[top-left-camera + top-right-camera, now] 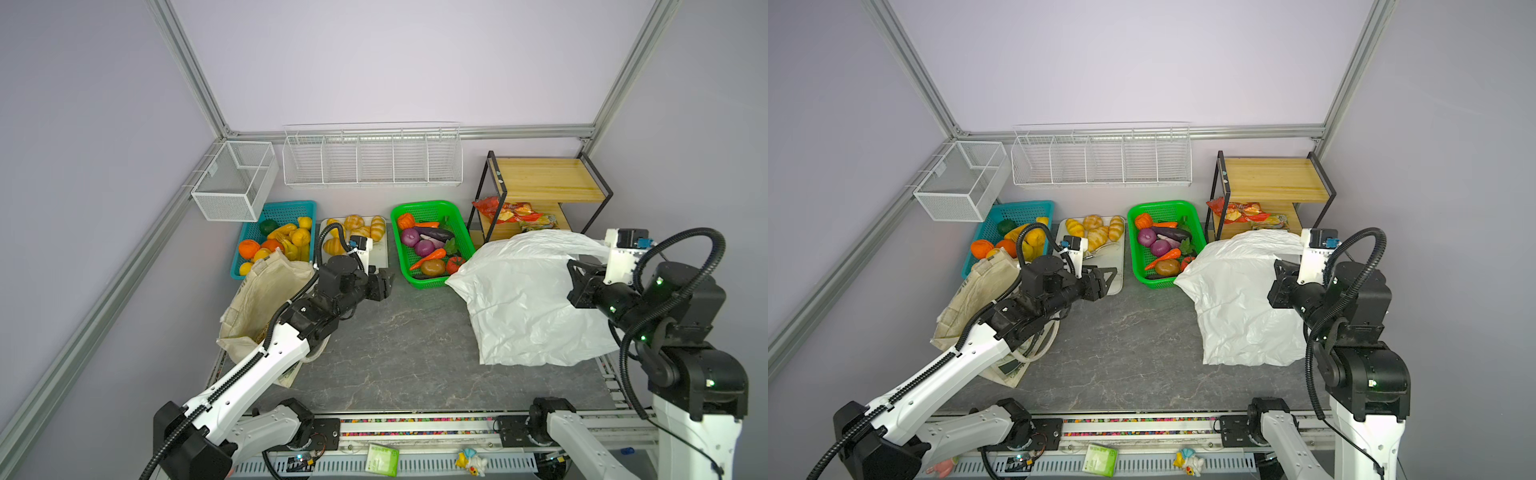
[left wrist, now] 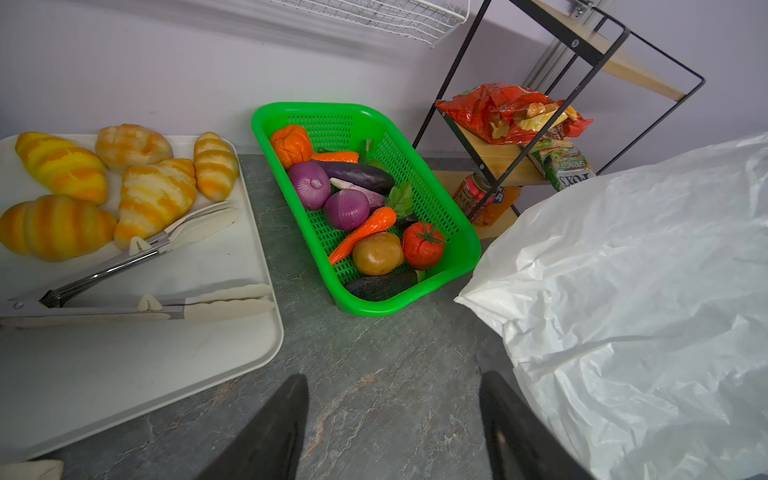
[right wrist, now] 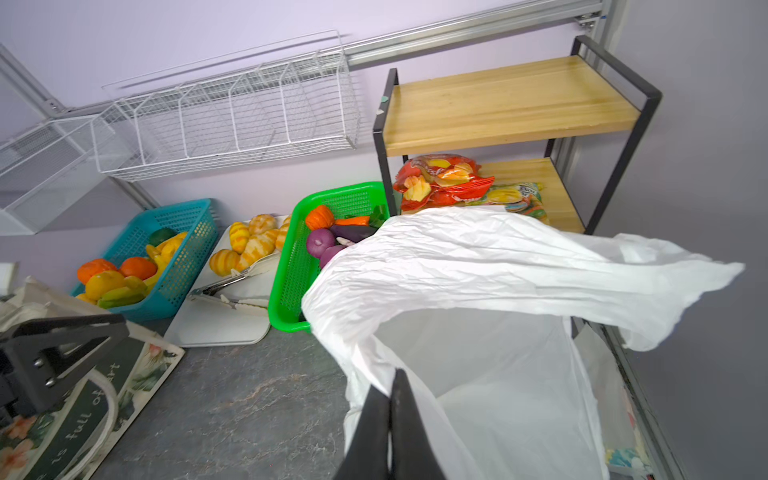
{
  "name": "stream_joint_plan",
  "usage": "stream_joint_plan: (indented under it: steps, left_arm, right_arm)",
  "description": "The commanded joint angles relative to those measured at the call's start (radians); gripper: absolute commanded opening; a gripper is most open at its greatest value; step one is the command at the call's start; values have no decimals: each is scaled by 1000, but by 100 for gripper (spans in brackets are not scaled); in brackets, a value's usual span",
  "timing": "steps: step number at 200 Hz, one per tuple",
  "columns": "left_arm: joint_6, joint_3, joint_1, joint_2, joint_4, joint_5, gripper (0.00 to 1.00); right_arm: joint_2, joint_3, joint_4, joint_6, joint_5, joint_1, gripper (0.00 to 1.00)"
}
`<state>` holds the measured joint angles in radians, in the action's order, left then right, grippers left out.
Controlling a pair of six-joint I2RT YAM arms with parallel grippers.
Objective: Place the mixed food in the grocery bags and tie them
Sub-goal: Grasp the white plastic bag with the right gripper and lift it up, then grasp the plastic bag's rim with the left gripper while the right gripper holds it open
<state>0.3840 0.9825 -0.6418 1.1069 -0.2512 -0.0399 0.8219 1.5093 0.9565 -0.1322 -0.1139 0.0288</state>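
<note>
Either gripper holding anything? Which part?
Right gripper pinches the white plastic bag by the rim of its open mouth. Left gripper is open, empty.

The room is bright all over, with soft, even light and only faint shadows on the grey table (image 1: 395,332). The white plastic bag (image 1: 528,299) looks very bright, nearly washed out. In both top views the metal posts (image 1: 187,66) lean outward near the edges. In the left wrist view the wire rack (image 2: 374,16) looks sharp and distinct.

cream canvas tote (image 1: 266,291) lay left on grey stone table (image 1: 395,353) | crinkly white plastic bag (image 1: 519,299) right | green plastic basket (image 1: 424,203) behind, between them
</note>
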Motion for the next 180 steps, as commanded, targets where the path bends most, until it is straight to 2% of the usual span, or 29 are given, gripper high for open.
stream_joint_plan:
  steps: [1, 19, 51, 76, 99, 120, 150, 167, 180]
  left_arm:
    - [84, -39, 52, -12, -6, -98, 66]
    - [123, -59, 76, -1, 21, -161, 66]
    - [156, -50, 75, 24, 26, -200, 66]
    - [162, -47, 85, 8, 21, -182, 66]
    - [178, -52, 122, -14, 16, -193, 66]
    - [165, -61, 137, -33, 21, -200, 65]
    - [129, -115, 127, -60, 139, -344, 65]
    - [125, -145, 91, -63, 203, -441, 65]
    - [144, -161, 63, -57, 229, -462, 65]
  right_arm:
    - [26, -55, -43, 13, -89, 79, 7]
    - [49, -141, -118, -22, -132, 217, 7]
    - [180, -273, -274, -61, -9, 591, 7]
    - [299, -349, -454, -125, -66, 740, 9]
    - [363, -421, -617, -183, -136, 787, 11]
    - [403, -440, -672, -207, -171, 800, 13]
    - [397, -447, -701, -209, -173, 803, 14]
    - [389, -453, -703, -196, -155, 803, 14]
    - [385, -461, -703, -187, -153, 801, 20]
